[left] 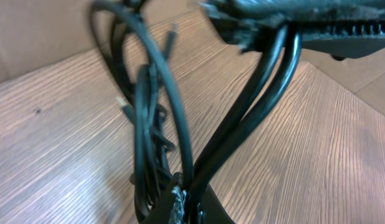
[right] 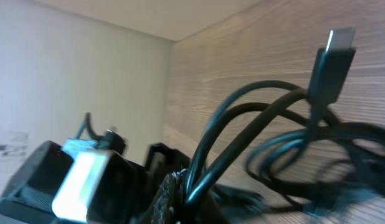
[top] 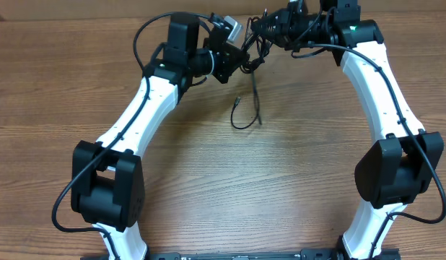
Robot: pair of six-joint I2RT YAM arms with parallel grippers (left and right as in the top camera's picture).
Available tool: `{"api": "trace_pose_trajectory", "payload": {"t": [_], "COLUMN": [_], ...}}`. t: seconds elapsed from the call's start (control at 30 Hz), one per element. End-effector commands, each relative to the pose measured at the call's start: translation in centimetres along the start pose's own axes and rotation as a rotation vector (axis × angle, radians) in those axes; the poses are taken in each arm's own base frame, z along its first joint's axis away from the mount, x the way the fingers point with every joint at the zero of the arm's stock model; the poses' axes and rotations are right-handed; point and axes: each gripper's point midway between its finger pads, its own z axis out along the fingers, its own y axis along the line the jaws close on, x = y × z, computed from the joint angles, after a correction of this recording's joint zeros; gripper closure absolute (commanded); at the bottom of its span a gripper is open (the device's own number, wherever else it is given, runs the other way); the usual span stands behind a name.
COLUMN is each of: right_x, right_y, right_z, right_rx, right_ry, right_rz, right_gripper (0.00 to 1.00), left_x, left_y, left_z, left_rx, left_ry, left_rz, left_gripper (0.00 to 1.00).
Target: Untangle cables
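left gripper (left: 180,202): clamped on cables (left: 149,124), pinched at the tips
right gripper (right: 174,193): clamped on the same tangle, just beside the left one
cables: tangle held between both grippers at far side of tabletop (top: 208,180); one loop (top: 245,119) trails onto it
room: wall (right: 68,74) close by; open tabletop between the arms
count: two grippers, two plugs (right: 332,56) clear; number of cables unclear

the thin black cables (top: 256,63) are tangled in one bunch at far side of the table (top: 208,188); one loop with plug end (top: 237,101) trails nearer.
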Motion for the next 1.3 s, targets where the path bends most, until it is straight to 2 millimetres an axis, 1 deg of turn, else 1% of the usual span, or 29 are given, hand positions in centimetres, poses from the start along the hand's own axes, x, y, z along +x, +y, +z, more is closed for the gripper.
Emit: {"api": "trace_pose_trajectory", "payload": {"t": [0.0, 0.03, 0.23, 0.4, 0.53, 0.87, 0.9, 0.93, 1.0, 1.03, 1.07, 1.13, 1.23, 1.27], "right_x": [-1.9, -2.1, -2.8, -3.9, -4.2, -3.7, -3.6, -3.5, -3.2, -3.0, -2.9, -2.6, -1.9, -1.3], "right_y": [-1.6, -2.6, -5.9, -7.3, -7.8, -7.8, -7.6, -7.4, -6.7, -6.3, -5.9, -5.0, -2.9, -0.9], "right_z": [-2.3, -2.6, -4.3, -5.8, -6.4, -6.3, -6.2, -6.1, -5.9, -5.7, -5.6, -5.4, -5.0, -4.9], "right_rx": [0.089, 0.132, 0.277, 0.330, 0.336, 0.333, 0.323, 0.310, 0.270, 0.243, 0.221, 0.171, 0.059, -0.050], "right_ry": [-0.086, -0.099, -0.149, -0.190, -0.201, -0.184, -0.179, -0.172, -0.152, -0.138, -0.128, -0.107, -0.058, -0.014], "right_rz": [-0.056, -0.043, -0.019, -0.027, -0.016, -0.002, -0.003, -0.003, -0.005, -0.007, -0.010, -0.019, -0.043, -0.076], "right_gripper": [0.96, 0.96, 0.96, 0.96, 0.96, 0.96, 0.96, 0.96, 0.96, 0.96, 0.96, 0.96, 0.96, 0.96], "left_x": [0.5, 0.8, 2.7, 3.7, 3.7, 3.5, 3.4, 3.3, 2.9, 2.6, 2.4, 1.9, 1.4, 1.1], "left_y": [3.7, 4.3, 6.5, 7.0, 7.1, 6.7, 6.7, 6.6, 5.8, 5.3, 4.9, 4.3, 3.6, 2.9], "left_z": [-2.5, -2.9, -5.0, -5.6, -5.6, -5.5, -5.5, -5.4, -5.0, -4.9, -4.7, -4.3, -3.7, -3.1], "left_rx": [-0.094, -0.104, -0.147, -0.158, -0.158, -0.142, -0.142, -0.138, -0.100, -0.074, -0.053, -0.040, -0.026, -0.013], "left_ry": [0.007, 0.015, 0.063, 0.092, 0.093, 0.085, 0.082, 0.079, 0.068, 0.060, 0.053, 0.041, 0.030, 0.023], "left_rz": [-0.058, -0.075, -0.170, -0.213, -0.214, -0.229, -0.243, -0.253, -0.252, -0.244, -0.234, -0.220, -0.203, -0.190], "left_gripper": [0.96, 0.96, 0.96, 0.96, 0.96, 0.96, 0.92, 0.84, 0.63, 0.48, 0.40, 0.28, 0.17, 0.13]}}
